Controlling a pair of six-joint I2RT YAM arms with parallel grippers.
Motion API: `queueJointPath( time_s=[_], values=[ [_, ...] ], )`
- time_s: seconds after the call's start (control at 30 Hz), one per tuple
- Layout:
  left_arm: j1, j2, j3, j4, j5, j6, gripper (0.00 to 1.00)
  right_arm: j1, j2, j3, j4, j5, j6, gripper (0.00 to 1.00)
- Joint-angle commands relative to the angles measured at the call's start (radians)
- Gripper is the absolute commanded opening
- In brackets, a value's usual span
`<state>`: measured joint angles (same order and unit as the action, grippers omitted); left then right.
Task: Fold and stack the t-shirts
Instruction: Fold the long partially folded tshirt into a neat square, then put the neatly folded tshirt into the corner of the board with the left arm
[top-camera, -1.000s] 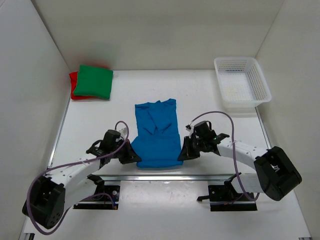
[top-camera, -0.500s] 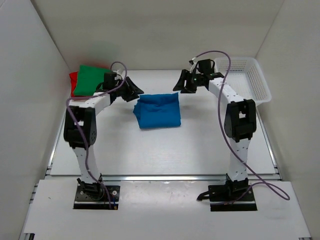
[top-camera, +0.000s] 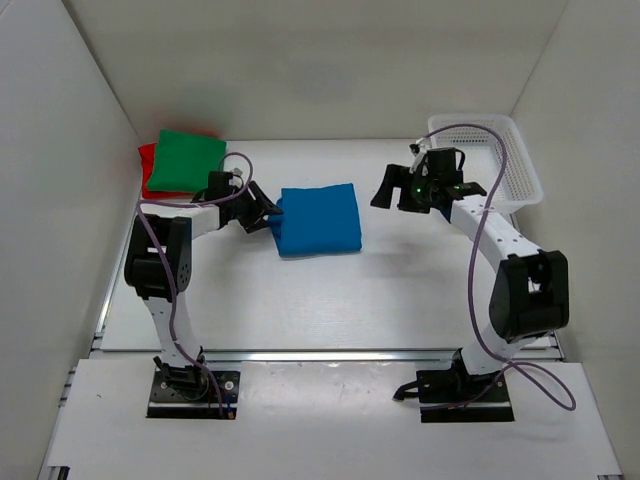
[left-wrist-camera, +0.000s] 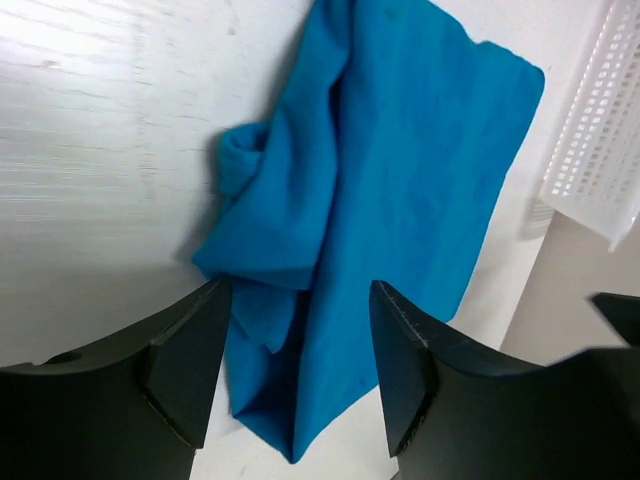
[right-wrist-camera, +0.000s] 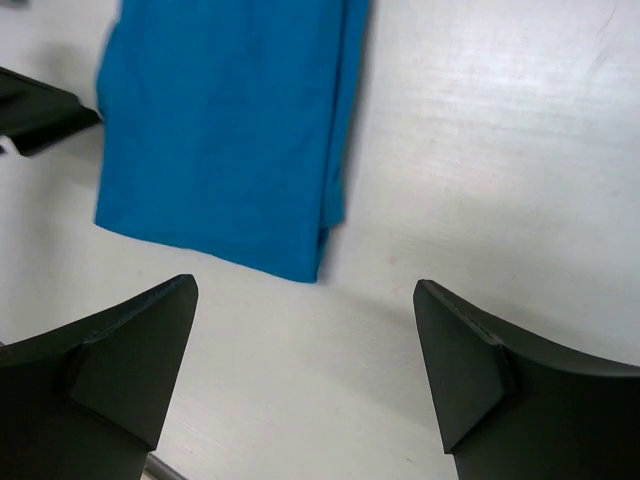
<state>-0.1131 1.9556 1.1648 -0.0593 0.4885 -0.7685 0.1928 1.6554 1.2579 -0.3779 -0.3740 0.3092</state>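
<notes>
The blue t-shirt (top-camera: 320, 220) lies folded into a rectangular pad in the middle of the table. The green t-shirt (top-camera: 186, 160) sits folded on top of the red t-shirt (top-camera: 147, 172) at the back left. My left gripper (top-camera: 268, 210) is open at the blue pad's left edge. In the left wrist view a rumpled edge of the blue t-shirt (left-wrist-camera: 400, 150) lies between the spread fingers (left-wrist-camera: 190, 360), not pinched. My right gripper (top-camera: 385, 190) hangs open to the right of the pad, with bare table between its fingers (right-wrist-camera: 480, 370) and the blue t-shirt (right-wrist-camera: 220, 130) ahead.
A white mesh basket (top-camera: 500, 190) stands at the back right, just behind the right arm, and its corner shows as the basket (left-wrist-camera: 600, 130) in the left wrist view. White walls close in the table on the left, back and right.
Both grippers carried the blue t-shirt's near edge to the far side, folding it in half, then opened and let go. The right gripper has drawn off to the right.
</notes>
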Motion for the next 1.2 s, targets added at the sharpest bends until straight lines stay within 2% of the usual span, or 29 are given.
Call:
queueJointPath(
  time_s=[0.0,0.1,0.2,0.27,0.47,0.57,0.67,0.73,0.77,0.9,1.03,1.17],
  values=[
    [-0.037,-0.067,-0.005,-0.002,-0.051,0.046,0.69,-0.023,-0.068,-0.043,0.100,0.018,-0.027,0.88],
    [-0.051,-0.044,0.018,-0.037,-0.100,0.051,0.70,-0.023,-0.112,-0.089,0.109,0.010,-0.015,0.91],
    [-0.062,-0.037,0.033,-0.057,-0.125,0.064,0.67,-0.021,-0.160,-0.147,0.138,0.001,0.008,0.91],
    [-0.072,-0.041,0.016,-0.037,-0.128,0.051,0.66,-0.012,-0.175,-0.182,0.157,-0.016,0.010,0.88],
    [-0.094,-0.054,0.018,-0.011,-0.117,0.020,0.59,0.007,-0.160,-0.219,0.174,-0.054,0.030,0.68],
    [-0.114,-0.049,0.038,-0.017,-0.116,0.024,0.54,0.013,-0.163,-0.256,0.203,-0.069,0.041,0.63],
    [-0.129,-0.043,0.033,-0.010,-0.085,0.008,0.48,0.023,-0.158,-0.270,0.201,-0.068,0.036,0.63],
    [-0.134,-0.047,0.032,-0.007,-0.071,0.012,0.25,0.027,-0.143,-0.281,0.200,-0.071,0.037,0.63],
    [-0.140,-0.055,0.033,-0.011,-0.061,0.006,0.01,0.025,-0.138,-0.287,0.203,-0.078,0.036,0.63],
    [-0.155,-0.160,0.001,-0.031,-0.039,-0.002,0.00,0.025,-0.144,-0.299,0.203,-0.082,0.033,0.63],
    [-0.172,-0.303,-0.100,-0.054,-0.062,0.000,0.00,0.030,-0.144,-0.318,0.208,-0.086,0.037,0.63],
    [-0.195,-0.452,-0.317,-0.016,-0.082,-0.046,0.00,0.036,-0.144,-0.331,0.208,-0.100,0.034,0.63]
  ],
)
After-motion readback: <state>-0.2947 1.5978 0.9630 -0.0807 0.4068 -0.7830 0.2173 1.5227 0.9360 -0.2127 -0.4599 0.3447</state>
